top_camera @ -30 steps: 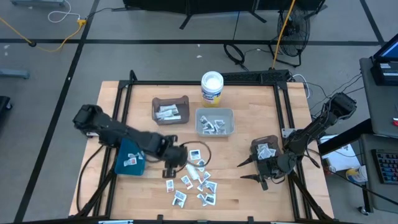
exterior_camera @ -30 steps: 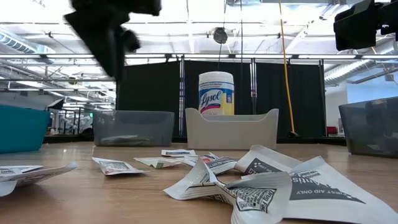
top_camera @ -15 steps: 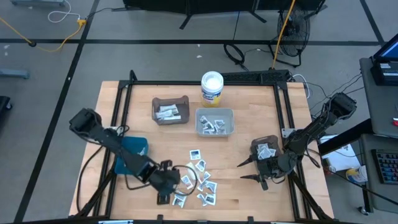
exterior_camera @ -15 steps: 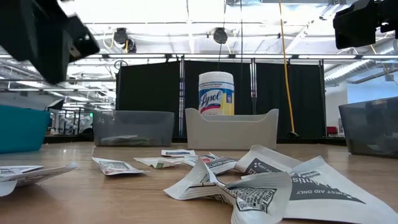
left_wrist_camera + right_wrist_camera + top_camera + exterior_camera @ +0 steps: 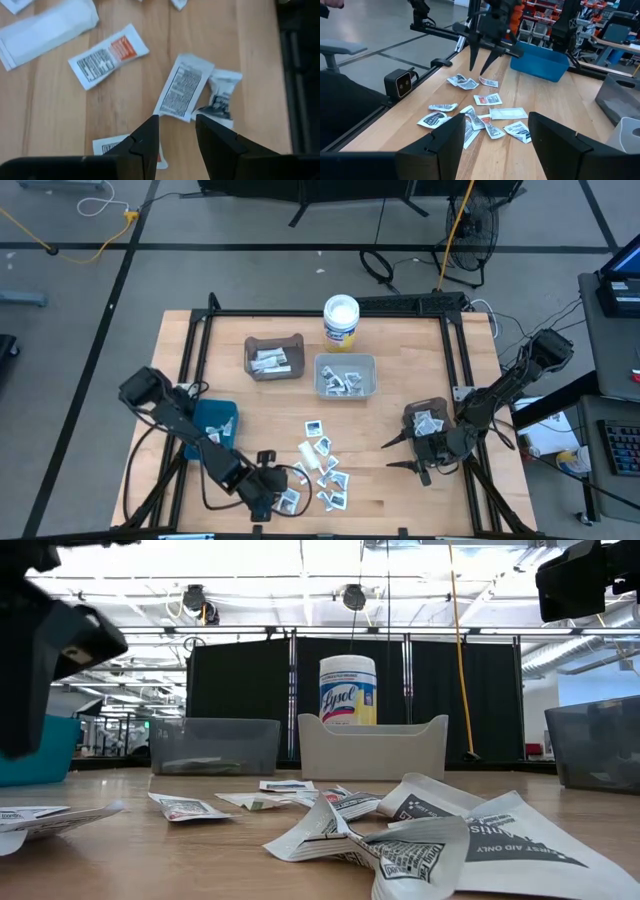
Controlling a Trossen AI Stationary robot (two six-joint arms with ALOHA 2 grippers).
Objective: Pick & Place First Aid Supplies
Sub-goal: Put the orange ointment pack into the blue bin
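The first aid supplies are small flat white packets scattered on the wooden table near its front edge; the low view shows them close up. My left gripper hangs open over the pile's near-left end, fingers slanting down. Between its fingertips and a little beyond lies a black-printed packet, beside a crumpled one. The right wrist view shows this gripper just above the table. My right gripper waits open at the right, pointing toward the pile.
A blue bin stands at the left, a brown bin and a grey bin with packets at the back. A dark bin sits by the right arm, a white Lysol tub at the far edge.
My left gripper has swung from beside the blue bin toward the table's near edge and come down over the near-left packets, tipping to point more steeply down. The packets have not moved.
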